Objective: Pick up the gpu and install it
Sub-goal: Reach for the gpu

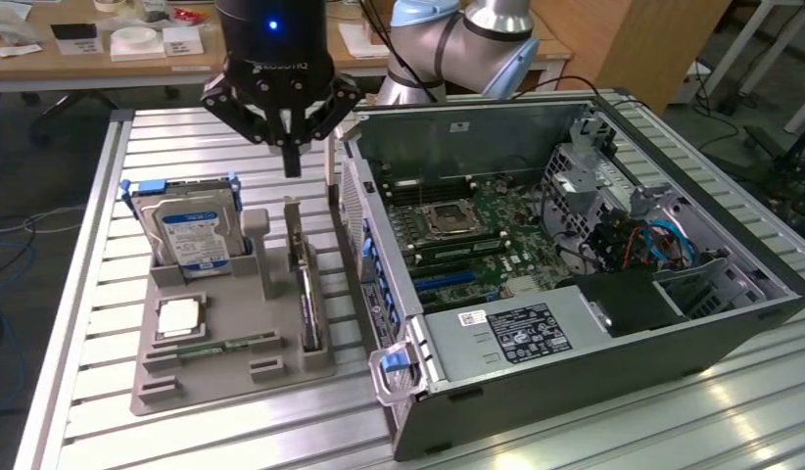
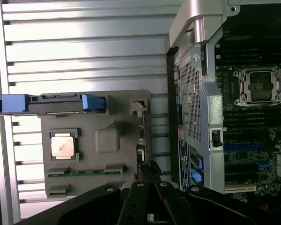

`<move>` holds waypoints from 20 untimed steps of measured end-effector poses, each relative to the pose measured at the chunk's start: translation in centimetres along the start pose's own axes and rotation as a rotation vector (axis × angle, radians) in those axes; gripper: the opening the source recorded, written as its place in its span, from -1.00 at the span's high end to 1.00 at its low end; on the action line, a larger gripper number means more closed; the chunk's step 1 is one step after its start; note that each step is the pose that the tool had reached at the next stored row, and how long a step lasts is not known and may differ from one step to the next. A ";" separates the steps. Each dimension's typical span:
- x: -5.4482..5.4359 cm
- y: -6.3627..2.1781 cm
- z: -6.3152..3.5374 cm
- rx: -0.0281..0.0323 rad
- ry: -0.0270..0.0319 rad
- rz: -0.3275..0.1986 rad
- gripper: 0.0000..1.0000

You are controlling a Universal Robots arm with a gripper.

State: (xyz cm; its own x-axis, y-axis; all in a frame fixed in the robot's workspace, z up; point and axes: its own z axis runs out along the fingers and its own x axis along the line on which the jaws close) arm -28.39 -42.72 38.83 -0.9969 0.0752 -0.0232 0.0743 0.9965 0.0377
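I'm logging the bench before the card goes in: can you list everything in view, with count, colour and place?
gpu: one, black and green, on edge in the tray, on the side nearest the case
hard drive: one, silver, blue-white label, upright at the tray's far end
processor chip: one, silver, flat in the tray
memory stick: one, green, on edge in the tray
tray: one, grey, on the table
computer case: one, dark, open, exterior view's right
motherboard: one, green, inside the case
table: one, silver slats
pincer: one, black, shut, empty, above the tray
arm: one, silver-blue, behind the case
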 end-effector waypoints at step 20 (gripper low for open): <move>0.0 -1.05 -0.03 0.0028 0.0002 0.000 0.79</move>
State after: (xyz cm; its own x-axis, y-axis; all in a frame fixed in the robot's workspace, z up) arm -28.47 -43.77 38.82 -0.9969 0.0752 -0.0230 0.0743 0.9966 0.0349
